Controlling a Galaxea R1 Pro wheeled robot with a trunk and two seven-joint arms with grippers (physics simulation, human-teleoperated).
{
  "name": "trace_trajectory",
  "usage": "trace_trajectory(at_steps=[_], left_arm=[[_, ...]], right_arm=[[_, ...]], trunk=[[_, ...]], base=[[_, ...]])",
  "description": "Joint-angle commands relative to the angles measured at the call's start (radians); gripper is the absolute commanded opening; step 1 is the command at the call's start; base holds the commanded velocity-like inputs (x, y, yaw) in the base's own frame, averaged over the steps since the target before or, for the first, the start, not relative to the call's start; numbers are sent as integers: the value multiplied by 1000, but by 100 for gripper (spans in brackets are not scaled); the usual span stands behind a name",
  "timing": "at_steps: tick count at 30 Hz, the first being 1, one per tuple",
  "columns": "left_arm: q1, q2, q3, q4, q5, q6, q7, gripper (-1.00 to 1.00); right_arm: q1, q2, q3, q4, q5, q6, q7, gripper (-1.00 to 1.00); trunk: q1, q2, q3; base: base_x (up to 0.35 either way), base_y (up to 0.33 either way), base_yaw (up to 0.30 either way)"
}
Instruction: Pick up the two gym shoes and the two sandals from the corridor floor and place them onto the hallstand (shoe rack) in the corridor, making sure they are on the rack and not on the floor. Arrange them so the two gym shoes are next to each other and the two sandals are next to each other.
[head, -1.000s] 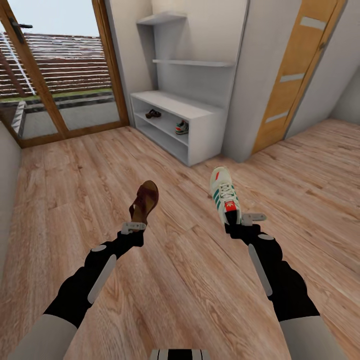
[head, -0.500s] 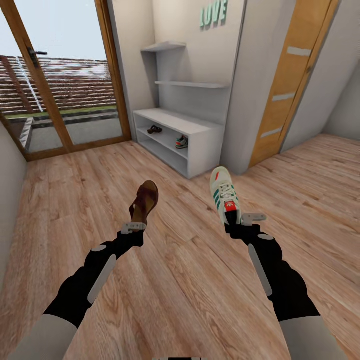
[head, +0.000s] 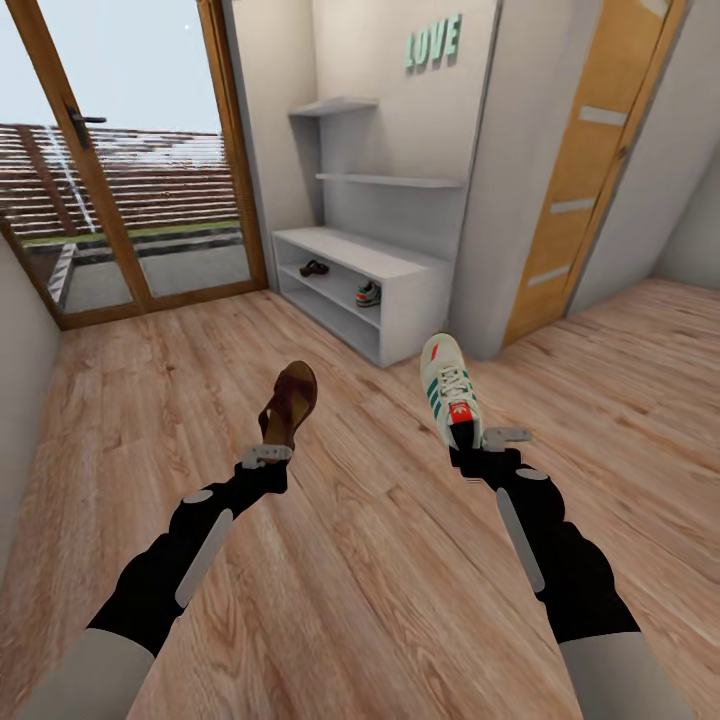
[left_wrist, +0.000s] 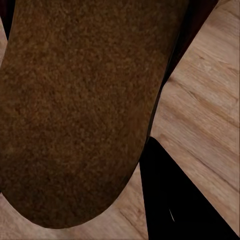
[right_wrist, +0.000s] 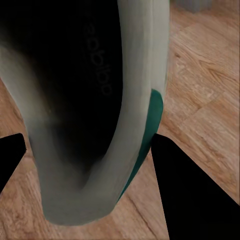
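Hallstand (head: 395, 262) looks farther now — pincers still pinching sandal (head: 290, 403) and sneaker (head: 448, 388).

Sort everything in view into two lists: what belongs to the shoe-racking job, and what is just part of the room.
Part of the job:
- sandal in the left gripper
- gym shoe in the right gripper
- second sandal on the rack shelf
- second gym shoe on the rack shelf
- hallstand

Just the room:
- LOVE lettering
- wooden door
- glass door
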Motion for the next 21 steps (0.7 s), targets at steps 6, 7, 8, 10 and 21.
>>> trace_trajectory(at_steps=[6,7,8,10,21], left_arm=[[-1,-6,-1,0,1,6,-3,-100],[-1,-6,-1,0,1,6,-3,-100],[-1,-7,-1,0,1,6,-3,-100],[-1,-7,-1,0,1,6,-3,-100],[-1,-8,-1,1,1,6,-3,-100]], right_arm=[[0,-1,3,-1,-10,4,-12,-100],[0,-1,3,-1,-10,4,-12,-100],[-1,-1,3,-1,-10,4,-12,-100],[0,-1,3,-1,-10,4,-12,-100],[-1,-1,3,-1,-10,4,-12,-100]], trunk=[[0,0,5],[0,0,6],[0,0,7],[0,0,8],[0,0,18]], base=[[331,0,241],[337,0,257],[337,0,259],[338,0,260],[338,80,261]])
